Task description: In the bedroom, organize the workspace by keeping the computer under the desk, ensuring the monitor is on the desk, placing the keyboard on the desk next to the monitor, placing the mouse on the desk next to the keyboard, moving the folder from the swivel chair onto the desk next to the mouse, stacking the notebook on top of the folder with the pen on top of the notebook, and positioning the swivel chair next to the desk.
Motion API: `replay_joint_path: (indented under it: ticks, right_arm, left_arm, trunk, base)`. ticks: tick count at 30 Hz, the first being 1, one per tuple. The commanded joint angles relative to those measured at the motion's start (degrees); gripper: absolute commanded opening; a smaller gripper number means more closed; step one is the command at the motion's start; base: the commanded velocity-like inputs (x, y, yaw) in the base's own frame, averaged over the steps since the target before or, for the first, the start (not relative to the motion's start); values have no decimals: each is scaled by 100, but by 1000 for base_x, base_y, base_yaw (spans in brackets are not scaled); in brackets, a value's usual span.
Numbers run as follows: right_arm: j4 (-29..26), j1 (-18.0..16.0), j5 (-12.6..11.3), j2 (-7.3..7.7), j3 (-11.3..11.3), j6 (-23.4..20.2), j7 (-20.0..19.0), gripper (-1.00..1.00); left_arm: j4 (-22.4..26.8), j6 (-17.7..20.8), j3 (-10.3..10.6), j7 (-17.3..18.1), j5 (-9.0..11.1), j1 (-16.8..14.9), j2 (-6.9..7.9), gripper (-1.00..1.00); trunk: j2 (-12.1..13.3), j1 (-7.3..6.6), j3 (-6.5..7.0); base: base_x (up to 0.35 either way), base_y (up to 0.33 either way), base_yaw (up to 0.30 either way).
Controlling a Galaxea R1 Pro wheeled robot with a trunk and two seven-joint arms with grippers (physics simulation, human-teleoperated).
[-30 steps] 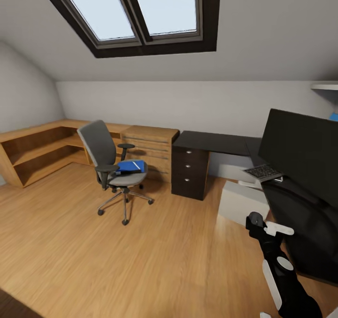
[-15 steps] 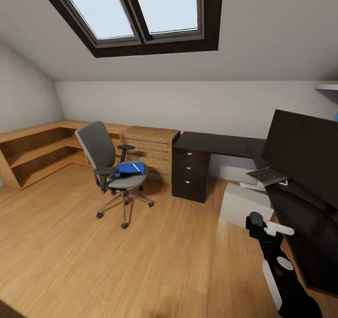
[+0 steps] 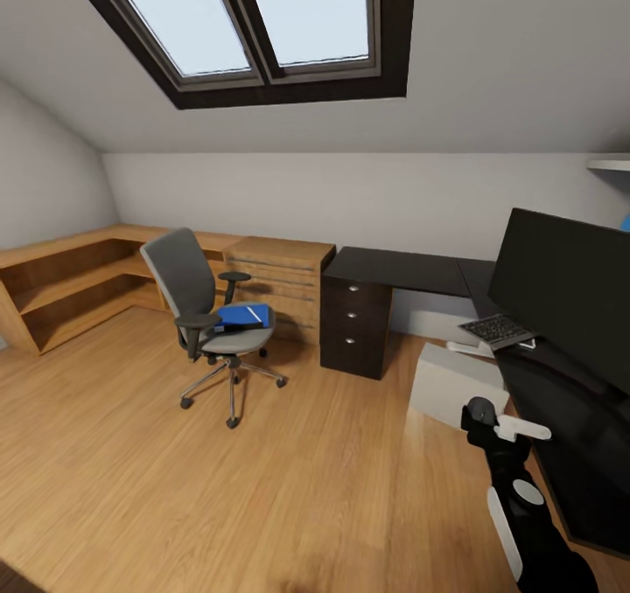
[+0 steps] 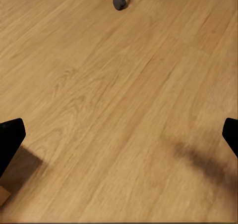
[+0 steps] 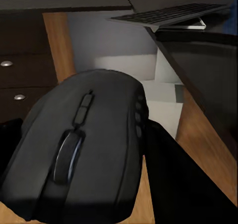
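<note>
Black mouse point(image 5: 82, 149) with scroll wheel and side buttons sits clamped between the right gripper point(image 5: 79, 154) fingers. One swivel chair point(image 3: 206, 313) carries one blue folder point(image 3: 242, 315). One keyboard point(image 3: 497, 329), one monitor point(image 3: 564, 291) on the desk point(image 3: 398, 269). Three drawer knobs. No readable text. Left gripper point(image 4: 119, 140) spread wide, holding nothing, over the wood floor point(image 4: 119, 110).

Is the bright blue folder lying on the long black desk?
No, the bright blue folder lies on the seat of the grey padded swivel chair, apart from the long black desk.
</note>
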State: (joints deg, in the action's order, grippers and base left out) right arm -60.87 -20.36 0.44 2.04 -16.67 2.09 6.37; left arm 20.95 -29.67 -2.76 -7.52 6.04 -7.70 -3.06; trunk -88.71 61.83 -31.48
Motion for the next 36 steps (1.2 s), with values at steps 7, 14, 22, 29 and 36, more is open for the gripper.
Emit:
replay_joint_path:
  ticks: [7,14,22,29,36]
  right_arm:
    - [-53,-3,72,-156,61,-84,302,-100]
    - [-139,-3,63,-255,723,-633,344,-100]
    - [-149,-3,86,-656,1152,-1066,349,-100]
    - [-232,-3,36,-672,1126,-1041,336,-100]
    - [-238,1,46,-651,1123,-1009,330,-100]
  left_arm:
    - [330,510,16,61,13,-3,-233,100]
    - [1394,1675,10,43,26,-3,-458,100]
    - [1029,960,21,78,91,-3,-316,100]
    - [238,259,206,88,87,-3,-318,100]
    - [111,-60,469,63,-38,-3,-300,100]
  trunk:
    - [279,-155,121]
    - [560,-309,246]
    - [881,-484,390]
    - [1162,-638,516]
    - [1443,-792,641]
  base:
    - [0,0,0]
    - [0,0,0]
    - [0,0,0]
    - [0,0,0]
    - [0,0,0]
